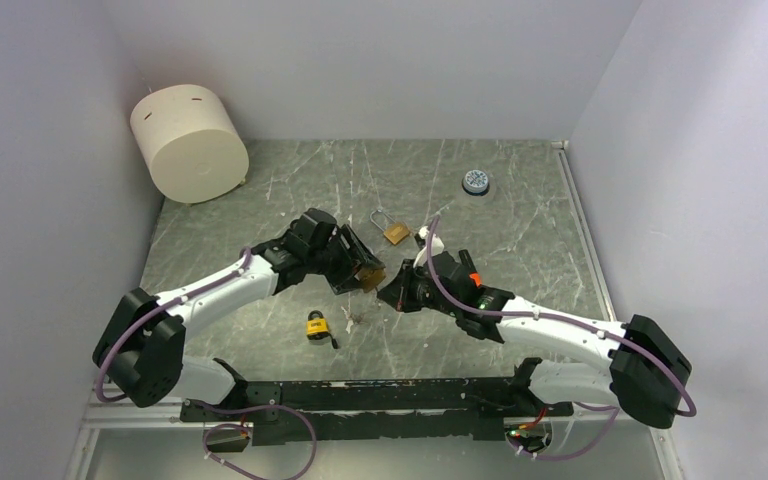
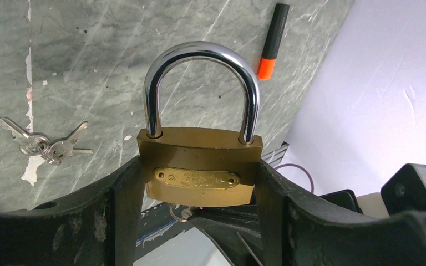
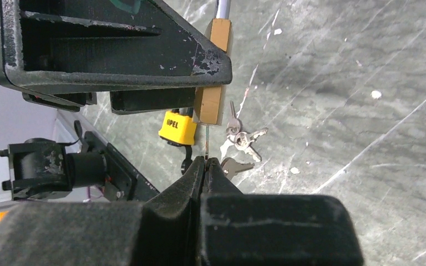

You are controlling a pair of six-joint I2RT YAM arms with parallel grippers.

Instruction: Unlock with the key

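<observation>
Brass padlock [image 2: 199, 166] with rounded chrome shackle [image 2: 199, 50] sits clamped in left gripper [image 2: 199, 177]; right gripper [image 3: 205, 162] pinches a thin key [image 3: 206, 143].

Soft, even overhead light, faint shadows. Glare streaks the shackle of the padlock [image 2: 199, 166]; the right gripper [image 3: 204, 163] seems slightly blurred close-up.

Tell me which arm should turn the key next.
Right. The right claw is shut on the key, which reaches the underside of the brass padlock; the left claw is occupied clamping the lock body.

Gold padlock [image 2: 199, 166], grey white-veined table [image 2: 77, 66]
</observation>
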